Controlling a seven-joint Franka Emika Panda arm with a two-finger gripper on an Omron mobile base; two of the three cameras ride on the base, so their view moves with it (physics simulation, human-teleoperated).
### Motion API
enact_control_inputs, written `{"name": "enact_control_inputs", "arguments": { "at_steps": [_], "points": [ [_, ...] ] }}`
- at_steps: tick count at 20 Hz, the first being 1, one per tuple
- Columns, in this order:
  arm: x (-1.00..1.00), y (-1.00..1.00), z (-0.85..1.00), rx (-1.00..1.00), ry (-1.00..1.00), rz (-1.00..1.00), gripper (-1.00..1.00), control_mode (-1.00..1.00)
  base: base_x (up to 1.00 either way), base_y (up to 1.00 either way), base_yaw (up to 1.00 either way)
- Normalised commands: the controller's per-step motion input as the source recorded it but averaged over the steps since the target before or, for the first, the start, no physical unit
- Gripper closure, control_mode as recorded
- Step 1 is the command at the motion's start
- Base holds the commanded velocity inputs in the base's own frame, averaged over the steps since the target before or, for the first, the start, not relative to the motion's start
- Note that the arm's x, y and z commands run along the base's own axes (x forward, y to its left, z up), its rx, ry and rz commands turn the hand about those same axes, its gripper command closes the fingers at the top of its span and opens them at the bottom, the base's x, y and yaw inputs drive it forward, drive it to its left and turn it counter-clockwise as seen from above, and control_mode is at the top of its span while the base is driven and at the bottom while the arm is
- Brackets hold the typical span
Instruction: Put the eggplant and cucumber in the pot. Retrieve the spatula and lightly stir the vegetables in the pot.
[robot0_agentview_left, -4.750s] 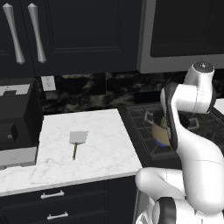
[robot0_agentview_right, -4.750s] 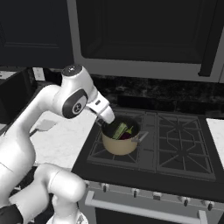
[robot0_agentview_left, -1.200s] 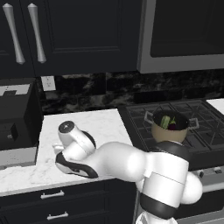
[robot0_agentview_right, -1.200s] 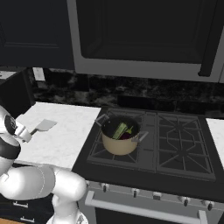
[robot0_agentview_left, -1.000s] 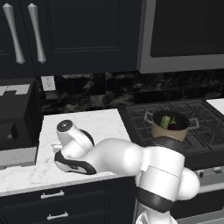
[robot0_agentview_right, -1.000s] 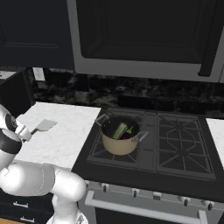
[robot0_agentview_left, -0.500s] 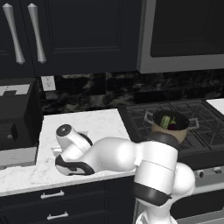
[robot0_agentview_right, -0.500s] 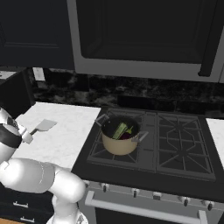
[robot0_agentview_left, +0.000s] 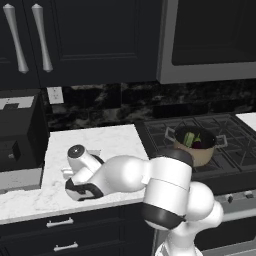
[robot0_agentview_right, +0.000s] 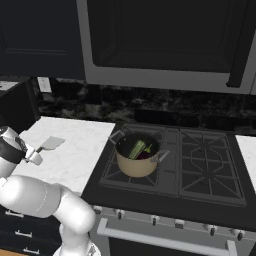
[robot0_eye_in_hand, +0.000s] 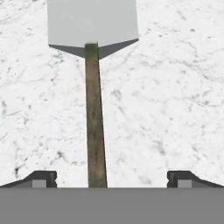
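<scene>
Spatula: it lies flat on the white marble counter, to the left of the stove. In the hand view the grey squarish blade points away from the gripper, and the thin dark handle runs straight back between the two finger tips. The jaws stand wide open, one tip on each side of the handle, well clear of it; nothing is gripped. The handle sits nearer the left-hand tip in that view than the other.

In the right base view the spatula blade shows as a pale grey square on the counter, just beyond the arm's wrist at the left edge. In the left base view the arm reaches low across the front part of the counter and covers most of the tool.

Pot: the tan-beige pot stands on the front left burner of the stove, upright, with its two looped steel handles out to the sides. It is well apart from the gripper.

Vegetables: both are inside the pot. The cucumber leans against the inner wall, olive-green end up. The eggplant lies beside it, dark purple; whether the two touch cannot be told.

A black toaster stands at the counter's far left end.
</scene>
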Motion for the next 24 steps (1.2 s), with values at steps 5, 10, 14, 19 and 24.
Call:
{"name": "enact_control_inputs", "arguments": {
  "at_steps": [5,10,14,19,24],
  "points": [
    [0.17,0.03,-0.18,0.0,0.0,0.0,-1.0,-1.0,0.0,0.0,0.0],
    [0.0,0.11,-0.16,0.0,0.0,0.0,1.0,-1.0,0.0,0.0,0.0],
    [-0.01,0.0,-0.08,0.0,0.0,0.0,1.0,-1.0,0.0,0.0,0.0],
    [-0.3,-0.07,0.15,0.0,-0.06,-0.02,1.0,-1.0,0.0,0.0,0.0],
    [-0.64,-0.47,0.94,0.08,-0.15,-0.09,1.0,-1.0,0.0,0.0,0.0]
  ]
}}
